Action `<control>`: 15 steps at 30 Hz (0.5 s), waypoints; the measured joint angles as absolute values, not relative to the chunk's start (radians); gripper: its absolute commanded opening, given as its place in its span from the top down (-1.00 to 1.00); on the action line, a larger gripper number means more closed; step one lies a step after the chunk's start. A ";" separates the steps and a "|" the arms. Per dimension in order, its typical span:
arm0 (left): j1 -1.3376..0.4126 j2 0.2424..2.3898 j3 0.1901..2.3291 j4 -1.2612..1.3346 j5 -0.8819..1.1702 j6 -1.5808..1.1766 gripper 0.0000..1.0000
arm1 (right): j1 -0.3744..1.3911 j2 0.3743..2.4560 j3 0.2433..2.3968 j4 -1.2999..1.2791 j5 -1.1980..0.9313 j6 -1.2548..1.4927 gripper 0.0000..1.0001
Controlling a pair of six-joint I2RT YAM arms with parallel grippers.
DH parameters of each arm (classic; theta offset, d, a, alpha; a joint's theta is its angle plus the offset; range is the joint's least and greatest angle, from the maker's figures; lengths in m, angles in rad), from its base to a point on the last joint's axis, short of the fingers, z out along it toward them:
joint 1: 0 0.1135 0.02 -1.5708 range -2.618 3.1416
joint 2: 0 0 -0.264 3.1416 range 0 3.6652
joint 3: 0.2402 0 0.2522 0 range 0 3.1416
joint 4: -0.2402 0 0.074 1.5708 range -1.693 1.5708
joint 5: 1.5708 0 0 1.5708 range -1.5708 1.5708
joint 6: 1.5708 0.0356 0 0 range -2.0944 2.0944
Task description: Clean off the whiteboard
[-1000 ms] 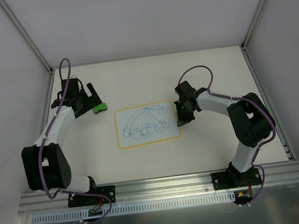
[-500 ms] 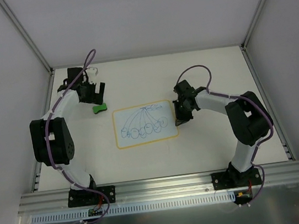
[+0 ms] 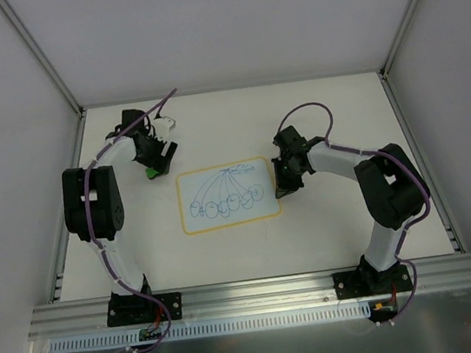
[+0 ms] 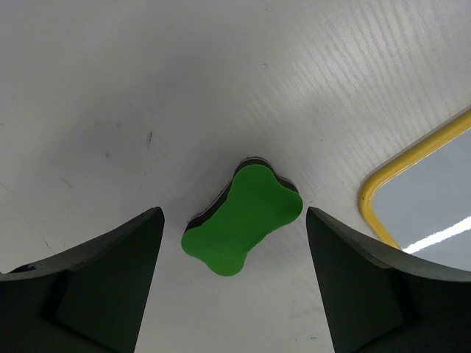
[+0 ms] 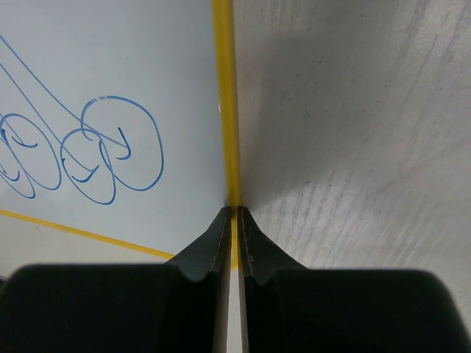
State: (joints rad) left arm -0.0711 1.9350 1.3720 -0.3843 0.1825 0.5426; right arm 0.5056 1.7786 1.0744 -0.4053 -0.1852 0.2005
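The whiteboard point(image 3: 227, 195) lies flat mid-table, yellow-rimmed, with blue scribbled loops on its face. The green eraser point(image 3: 155, 169) lies just off its far left corner. My left gripper point(image 3: 161, 155) is open above the eraser. In the left wrist view the eraser point(image 4: 243, 219) lies between the two spread fingers, touching neither, with the whiteboard's corner point(image 4: 434, 213) at the right. My right gripper point(image 3: 283, 189) is at the board's right edge. In the right wrist view it point(image 5: 234, 213) is shut on the yellow rim of the whiteboard point(image 5: 110, 73).
White walls with metal posts enclose the table on three sides. An aluminium rail point(image 3: 252, 293) carrying both arm bases runs along the near edge. The left arm's purple cable point(image 3: 160, 106) arcs above the eraser area.
My left arm has swung right and turned, bringing its open gripper over the green eraser. The whiteboard has shifted slightly left with my right gripper at its edge.
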 measured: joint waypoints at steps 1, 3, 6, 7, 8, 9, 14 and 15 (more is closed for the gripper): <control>-0.071 1.938 1.372 -0.384 0.183 0.548 -0.57 | 0.506 1.779 1.074 -0.405 -0.185 0.200 0.86; -0.071 1.943 1.372 -0.388 0.179 0.564 -0.50 | 0.506 1.779 1.074 -0.405 -0.186 0.200 0.86; -0.071 1.947 1.372 -0.397 0.173 0.572 -0.43 | 0.506 1.779 1.074 -0.405 -0.186 0.200 0.86; -0.071 1.947 1.372 -0.401 0.171 0.574 -0.41 | 0.506 1.779 1.074 -0.405 -0.186 0.200 0.86; -0.071 1.948 1.372 -0.405 0.171 0.577 -0.39 | 0.506 1.779 1.074 -0.405 -0.186 0.200 0.86; -0.071 1.948 1.372 -0.406 0.170 0.578 -0.36 | 0.506 1.779 1.074 -0.405 -0.186 0.200 0.86; -0.071 1.959 1.372 -0.408 0.170 0.576 -0.21 | 0.506 1.779 1.074 -0.405 -0.187 0.200 0.86; -0.071 1.962 1.372 -0.409 0.170 0.574 -0.20 | 0.506 1.779 1.074 -0.405 -0.187 0.200 0.86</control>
